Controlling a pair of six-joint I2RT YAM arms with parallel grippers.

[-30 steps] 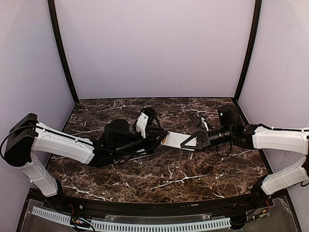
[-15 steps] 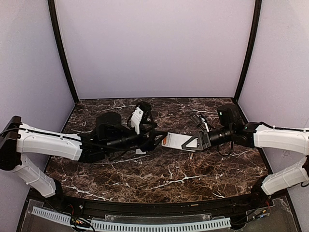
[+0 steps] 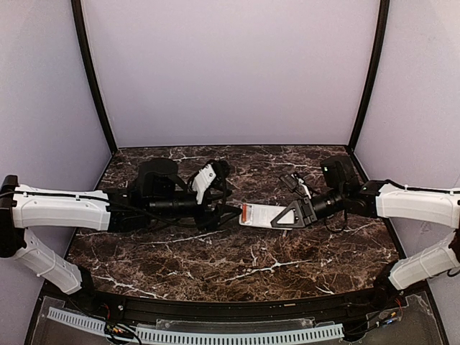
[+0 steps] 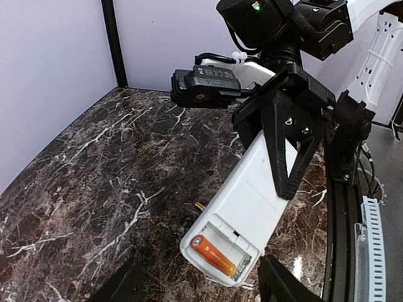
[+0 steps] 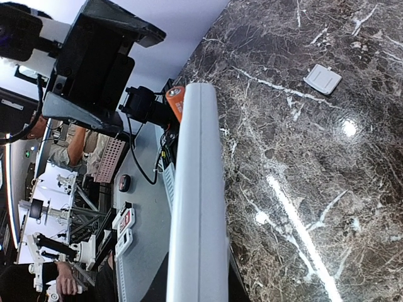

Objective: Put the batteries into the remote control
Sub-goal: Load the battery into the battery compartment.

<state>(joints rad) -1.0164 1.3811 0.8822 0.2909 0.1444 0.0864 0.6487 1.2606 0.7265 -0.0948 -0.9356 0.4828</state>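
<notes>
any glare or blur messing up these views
Right wrist: bright glare spots on the marble table, and the remote control, edge-on and close, looks soft. Left wrist: sharp, the orange battery reads clearly. Top external: even light, no strong glare.

- Left arm (image 3: 61, 208): seen low and almost level in the top view, stretched from the 9 o'clock edge toward the centre. The white forearm is followed by a black wrist.
- Left gripper (image 3: 224, 208): aimed toward 3 o'clock. In its wrist view the jaws are spread wide, with the fingers (image 4: 286, 286) set either side of the near end of the remote control (image 3: 259, 214). No grip is seen.
- Right arm (image 3: 417, 205): folded at the 4 o'clock corner, with the forearm run level from 3 o'clock toward the centre.
- Right gripper (image 3: 282, 216): aimed toward 9 o'clock and tipped slightly down. The jaws are clamped across the remote control.
- The two grippers are faced tip to tip near the centre and are not touching.
</notes>
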